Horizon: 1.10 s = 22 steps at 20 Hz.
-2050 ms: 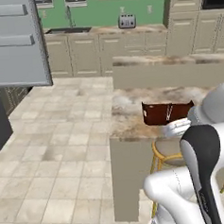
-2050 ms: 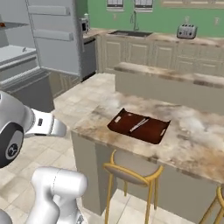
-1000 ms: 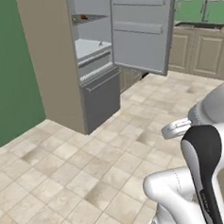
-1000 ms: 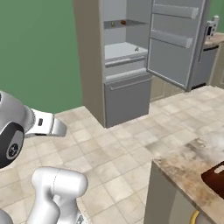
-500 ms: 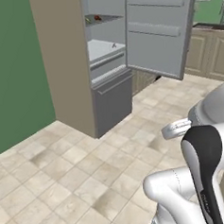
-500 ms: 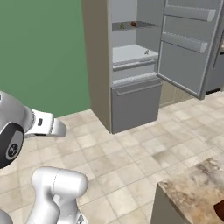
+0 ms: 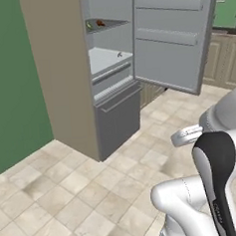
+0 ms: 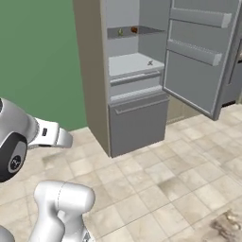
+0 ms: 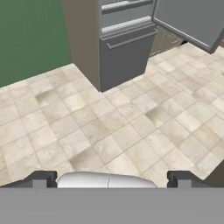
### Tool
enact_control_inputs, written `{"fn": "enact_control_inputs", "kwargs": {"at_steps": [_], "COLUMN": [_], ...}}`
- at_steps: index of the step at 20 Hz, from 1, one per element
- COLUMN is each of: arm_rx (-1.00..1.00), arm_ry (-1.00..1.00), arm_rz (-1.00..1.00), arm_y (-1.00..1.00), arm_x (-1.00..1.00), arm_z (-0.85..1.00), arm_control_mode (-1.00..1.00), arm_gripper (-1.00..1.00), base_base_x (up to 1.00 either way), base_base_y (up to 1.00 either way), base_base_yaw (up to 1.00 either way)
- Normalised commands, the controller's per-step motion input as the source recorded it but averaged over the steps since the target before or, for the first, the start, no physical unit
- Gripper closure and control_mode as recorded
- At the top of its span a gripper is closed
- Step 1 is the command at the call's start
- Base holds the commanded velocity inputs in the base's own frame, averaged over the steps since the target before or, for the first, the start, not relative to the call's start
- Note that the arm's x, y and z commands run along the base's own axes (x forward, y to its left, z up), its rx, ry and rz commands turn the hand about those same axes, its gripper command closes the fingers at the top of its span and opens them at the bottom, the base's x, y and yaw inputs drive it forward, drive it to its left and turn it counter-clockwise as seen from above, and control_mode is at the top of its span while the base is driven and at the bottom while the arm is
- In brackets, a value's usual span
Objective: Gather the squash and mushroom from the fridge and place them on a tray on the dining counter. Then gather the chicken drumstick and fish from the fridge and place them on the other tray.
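The wall [image 7: 12, 82] is plain green. The floor [image 8: 156, 179] has big beige square tiles with some darker brown spots. Off to one side stand light brown cabinets [image 7: 225, 57] with doors.

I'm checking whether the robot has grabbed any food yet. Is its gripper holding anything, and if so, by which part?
Nothing is held. The gripper is open and empty, above bare floor tiles, short of the open fridge.
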Motion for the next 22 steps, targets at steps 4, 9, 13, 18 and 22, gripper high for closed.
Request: {"fn": "enact_control_inputs", "kwargs": {"at_steps": [4,9,13,18,22], "arm_rx": [0.0,0.0,0.0,0.0,0.0], "arm_ry": [0.0,0.0,0.0,0.0,0.0], "arm_rz": [0.0,0.0,0.0,0.0,0.0], "arm_y": [0.0,0.0,0.0,0.0,0.0], "arm_x": [0.0,0.0,0.0,0.0,0.0], "arm_z": [0.0,0.0,0.0,0.0,0.0], "arm_control_mode": [1.0,1.0,1.0,1.0,1.0], "arm_gripper": [-1.0,-1.0,-1.0,-1.0,-1.0], "base_base_x": [0.88,0.79,0.79,0.78,0.82], "base_base_y": [0.11,0.11,0.0,-0.08,-0.13], "base_base_yaw": [-0.18,-0.21,-0.16,-0.03,0.02]}}
